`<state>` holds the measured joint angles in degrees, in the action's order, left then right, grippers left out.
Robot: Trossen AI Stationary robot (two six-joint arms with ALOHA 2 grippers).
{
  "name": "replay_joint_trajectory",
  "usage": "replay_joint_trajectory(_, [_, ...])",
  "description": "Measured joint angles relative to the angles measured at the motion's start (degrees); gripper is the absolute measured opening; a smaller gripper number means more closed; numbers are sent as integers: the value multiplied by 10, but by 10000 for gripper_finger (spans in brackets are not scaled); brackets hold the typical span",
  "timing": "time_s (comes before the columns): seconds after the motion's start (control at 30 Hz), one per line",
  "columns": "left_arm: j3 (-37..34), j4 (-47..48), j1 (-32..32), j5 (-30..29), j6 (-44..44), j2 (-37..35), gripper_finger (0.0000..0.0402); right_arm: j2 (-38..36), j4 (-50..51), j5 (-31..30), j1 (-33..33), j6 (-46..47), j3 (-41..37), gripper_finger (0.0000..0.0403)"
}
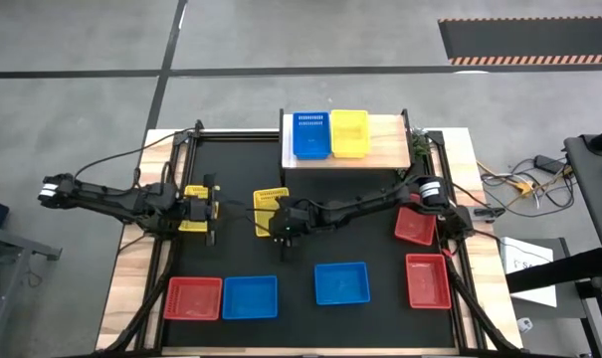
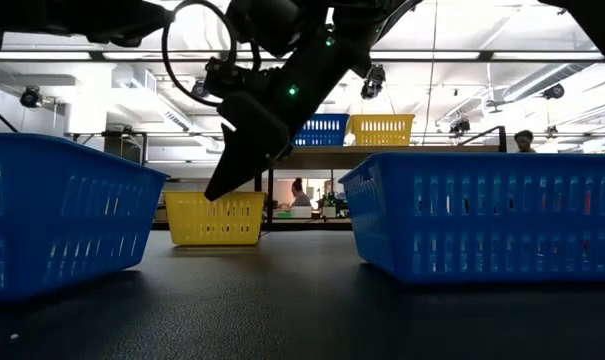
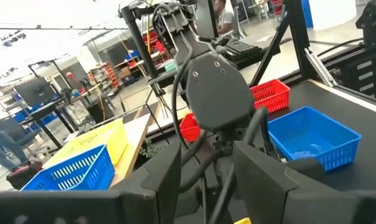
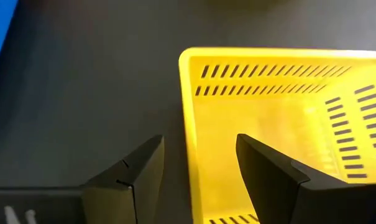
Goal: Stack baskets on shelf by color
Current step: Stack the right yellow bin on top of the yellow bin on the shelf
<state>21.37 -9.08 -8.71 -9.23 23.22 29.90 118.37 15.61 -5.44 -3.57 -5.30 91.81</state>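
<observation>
The right hand (image 1: 281, 234) hangs low over the black mat (image 1: 310, 249), well in front of the shelf (image 1: 380, 144), fingers spread and gripping nothing. In the right wrist view one finger sits just inside the near rim of a yellow basket (image 4: 281, 130) and the other outside it, so the wall lies between them.

My worry is the bite. If it closes on that thin perforated wall alone, the basket may tilt or twist as it lifts and slip free on the way to the shelf. The left hand (image 1: 203, 209) waits near, over a second yellow basket (image 1: 194, 194); whether its fingers are open I cannot tell. With the two arms this near each other, a swing could knock them together.

On the shelf a blue basket (image 1: 310, 134) and a yellow one (image 1: 349, 132) already stand side by side. Farther from the shelf than the hands, two red and two blue baskets lie near the bench's front edge, with one more red just beyond them. The bench (image 1: 131, 288) is pale wood under the mat. Beyond is a bright workshop with racks and people.
</observation>
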Motion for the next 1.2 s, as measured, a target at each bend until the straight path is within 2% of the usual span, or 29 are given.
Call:
replay_joint_trajectory(0.33, [0,-37,0,0,25,3,130,19,-17,15,4,-14,-3,112])
replay_joint_trajectory(0.6, [-1,-75,0,0,26,8,130,25,-10,30,4,-45,-3,16])
replay_joint_trajectory(0.87, [-1,-101,0,-3,-4,7,130,-13,21,32,0,-82,-3,9])
replay_joint_trajectory(1.2, [-2,-142,0,-4,-3,12,130,-125,91,40,-37,-87,-3,8])
